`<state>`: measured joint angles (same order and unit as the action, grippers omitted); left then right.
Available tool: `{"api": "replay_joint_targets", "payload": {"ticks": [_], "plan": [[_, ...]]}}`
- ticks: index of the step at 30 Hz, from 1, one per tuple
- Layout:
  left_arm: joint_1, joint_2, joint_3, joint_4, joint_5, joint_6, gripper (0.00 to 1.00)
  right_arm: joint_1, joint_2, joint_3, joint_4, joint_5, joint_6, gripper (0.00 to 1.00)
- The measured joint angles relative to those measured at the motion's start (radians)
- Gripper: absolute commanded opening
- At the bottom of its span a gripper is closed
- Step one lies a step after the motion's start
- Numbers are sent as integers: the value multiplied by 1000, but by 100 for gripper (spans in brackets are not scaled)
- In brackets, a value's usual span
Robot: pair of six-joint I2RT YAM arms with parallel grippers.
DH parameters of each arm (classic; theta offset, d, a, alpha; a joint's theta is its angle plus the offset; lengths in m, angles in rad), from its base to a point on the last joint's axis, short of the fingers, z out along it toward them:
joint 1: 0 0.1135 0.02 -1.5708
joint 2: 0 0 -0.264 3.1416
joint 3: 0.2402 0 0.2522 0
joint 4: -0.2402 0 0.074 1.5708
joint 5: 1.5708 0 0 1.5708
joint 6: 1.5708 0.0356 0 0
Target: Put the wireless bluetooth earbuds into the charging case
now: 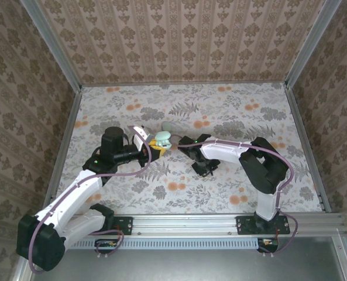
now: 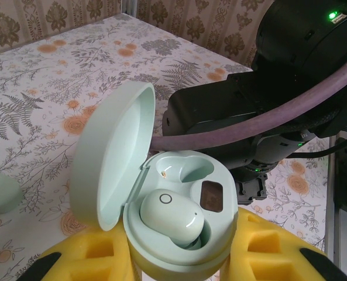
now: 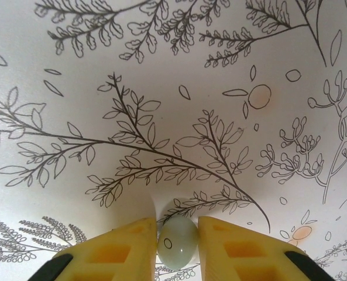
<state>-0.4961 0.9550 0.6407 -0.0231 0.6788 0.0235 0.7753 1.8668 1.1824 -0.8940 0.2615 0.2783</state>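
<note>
Left claw (image 2: 176, 266) is clamped on the charging case (image 2: 229, 219) around mid-bench, its lid (image 2: 112, 158) swung open. One earbud (image 2: 170, 216) sits in a socket; the other socket (image 2: 185, 170) stands empty. Right claw (image 3: 177, 257), just right of the case, is closing its fingers on the second earbud (image 3: 177, 241), which lies on the bench (image 3: 161, 88).

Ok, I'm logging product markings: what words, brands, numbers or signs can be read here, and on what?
No words, brands or numbers can be read anywhere.
The seated earbud: a small ring mark, no letters.
The second earbud, in the right wrist view: a similar ring mark.
The charging case: a dark window, blank.
</note>
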Motion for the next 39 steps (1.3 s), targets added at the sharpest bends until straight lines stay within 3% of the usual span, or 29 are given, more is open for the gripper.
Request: {"api": "replay_joint_targets", "payload": {"ticks": [10,18,30,39], "plan": [[0,-3,0,0,0,0,1,-4,-3,0,0,-7,-14,10],[0,-9,0,0,0,0,1,-19,-48,-6,3,-63,-6,9],[0,-8,6,7,22,0,1,-25,-335,57,-9,-145,44,9],[0,-8,6,31,78,0,0,-27,-550,106,18,-291,96,9]]}}
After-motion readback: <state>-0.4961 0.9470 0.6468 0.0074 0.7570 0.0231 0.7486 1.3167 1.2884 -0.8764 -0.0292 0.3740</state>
